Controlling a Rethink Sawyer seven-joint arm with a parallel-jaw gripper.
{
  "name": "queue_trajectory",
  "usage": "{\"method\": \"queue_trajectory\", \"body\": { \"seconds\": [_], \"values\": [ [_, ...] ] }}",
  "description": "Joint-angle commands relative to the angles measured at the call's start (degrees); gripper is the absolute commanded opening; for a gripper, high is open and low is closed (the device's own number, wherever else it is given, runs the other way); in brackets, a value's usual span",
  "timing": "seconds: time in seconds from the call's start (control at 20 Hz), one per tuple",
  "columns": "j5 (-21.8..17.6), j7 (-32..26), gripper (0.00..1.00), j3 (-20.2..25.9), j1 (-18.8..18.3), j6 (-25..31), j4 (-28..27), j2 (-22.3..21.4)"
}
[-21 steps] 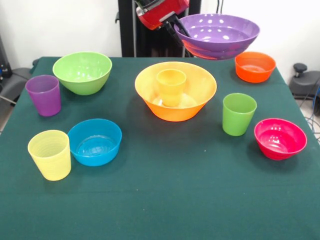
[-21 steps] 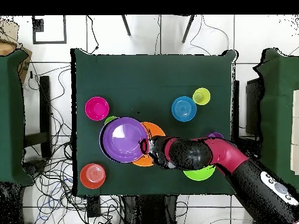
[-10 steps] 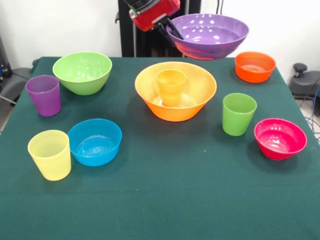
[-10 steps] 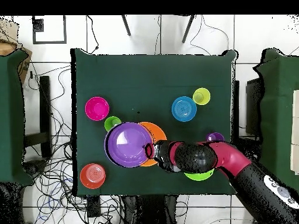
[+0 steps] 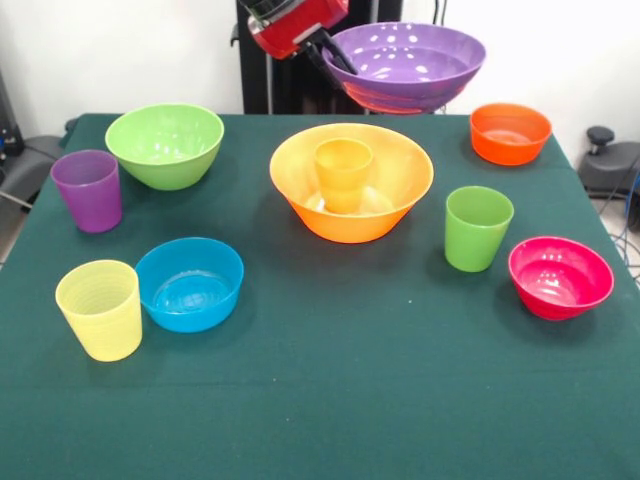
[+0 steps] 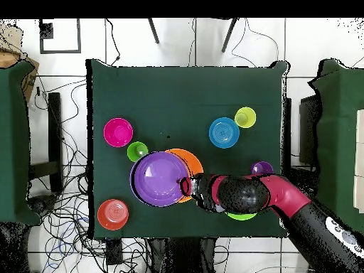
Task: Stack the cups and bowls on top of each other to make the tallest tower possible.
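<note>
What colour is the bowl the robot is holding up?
Purple bowl, clearest in the front view.

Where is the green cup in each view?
Front view: green cup stands at right of centre, between the large orange-yellow bowl and the pink-red bowl.
Overhead view: green cup sits left of centre, below-right of the pink-red bowl.
Shared landmark: the pink-red bowl.

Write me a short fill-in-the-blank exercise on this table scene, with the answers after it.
1. The hand holds the ____ bowl by its rim, up in the air.
2. An orange cup stands inside the big ____ bowl.
3. The yellow cup stands right beside the ____ bowl.
4. Counting the held one, there are ____ bowls in all.

Answers: purple; orange-yellow; blue; six
</note>
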Motion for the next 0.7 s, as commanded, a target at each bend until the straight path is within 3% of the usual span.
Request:
{"method": "queue_trajectory", "body": {
  "seconds": [0.05, 0.7],
  "values": [
    [-3.55, -12.81, 0.0, 2.52, -0.11, 6.7, 3.67, 0.24],
    [-2.97, -15.92, 0.0, 3.61, -3.21, 12.77, 2.19, 1.01]
  ]
}}
